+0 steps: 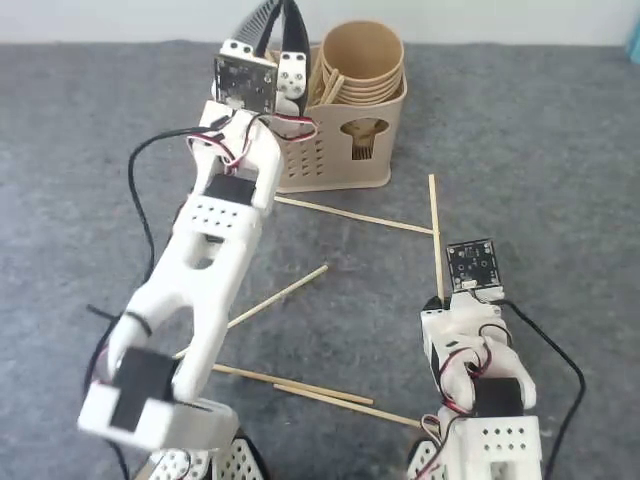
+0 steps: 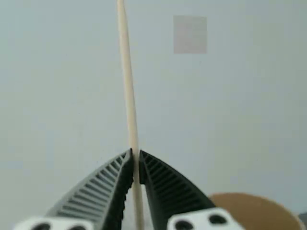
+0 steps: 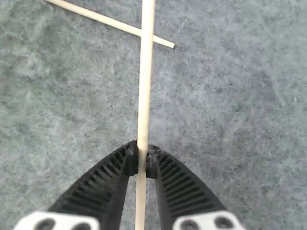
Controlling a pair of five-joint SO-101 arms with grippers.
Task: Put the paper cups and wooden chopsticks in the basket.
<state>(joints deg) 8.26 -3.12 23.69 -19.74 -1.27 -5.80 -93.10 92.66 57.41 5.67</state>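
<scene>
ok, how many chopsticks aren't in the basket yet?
6 chopsticks: one in the left hand, one in the right hand, four loose on the carpet; left arm may hide more.

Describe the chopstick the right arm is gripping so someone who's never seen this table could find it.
Start at the tan basket holding the paper cups at the far side of the grey mat. Just right of it, one chopstick runs nearly straight toward the robot, its near end pinched in the right gripper. Unlike the slanted loose ones, it crosses another chopstick's tip.
</scene>
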